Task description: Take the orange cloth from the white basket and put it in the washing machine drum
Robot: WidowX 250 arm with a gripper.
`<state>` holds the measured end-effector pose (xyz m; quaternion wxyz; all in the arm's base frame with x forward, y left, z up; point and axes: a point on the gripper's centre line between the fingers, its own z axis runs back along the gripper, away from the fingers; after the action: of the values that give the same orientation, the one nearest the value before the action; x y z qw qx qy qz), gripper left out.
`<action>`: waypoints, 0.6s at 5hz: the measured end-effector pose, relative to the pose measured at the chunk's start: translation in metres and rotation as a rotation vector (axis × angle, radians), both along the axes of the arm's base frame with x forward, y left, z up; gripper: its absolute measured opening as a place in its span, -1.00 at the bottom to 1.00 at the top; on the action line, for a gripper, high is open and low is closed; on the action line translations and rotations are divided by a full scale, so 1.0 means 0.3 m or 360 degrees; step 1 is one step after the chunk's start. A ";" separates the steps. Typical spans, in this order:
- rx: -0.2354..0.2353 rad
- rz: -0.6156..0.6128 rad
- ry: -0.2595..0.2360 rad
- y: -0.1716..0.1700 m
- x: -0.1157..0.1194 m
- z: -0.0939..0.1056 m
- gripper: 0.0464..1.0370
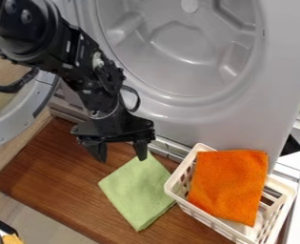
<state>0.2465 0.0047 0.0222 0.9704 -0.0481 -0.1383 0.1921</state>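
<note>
While hanging down from the upper left with the black gripper [121, 158] spread wide, points at the upper corner of the green cloth [136, 190], laid on the brown board [50, 176] beside the white basket [200, 215] holding the orange cloth [232, 183].

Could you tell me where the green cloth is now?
The green cloth lies on the brown board, below the gripper and left of the white basket in the camera view.
</note>
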 end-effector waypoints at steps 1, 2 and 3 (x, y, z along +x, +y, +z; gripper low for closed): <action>-0.0006 0.0006 0.0031 -0.002 -0.010 -0.016 0.92; -0.0044 -0.0028 0.0030 -0.049 -0.011 -0.016 0.92; -0.0023 -0.0140 0.0019 -0.121 0.012 0.005 0.92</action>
<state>0.2500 -0.0316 0.0238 0.9783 -0.0601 -0.1290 0.1506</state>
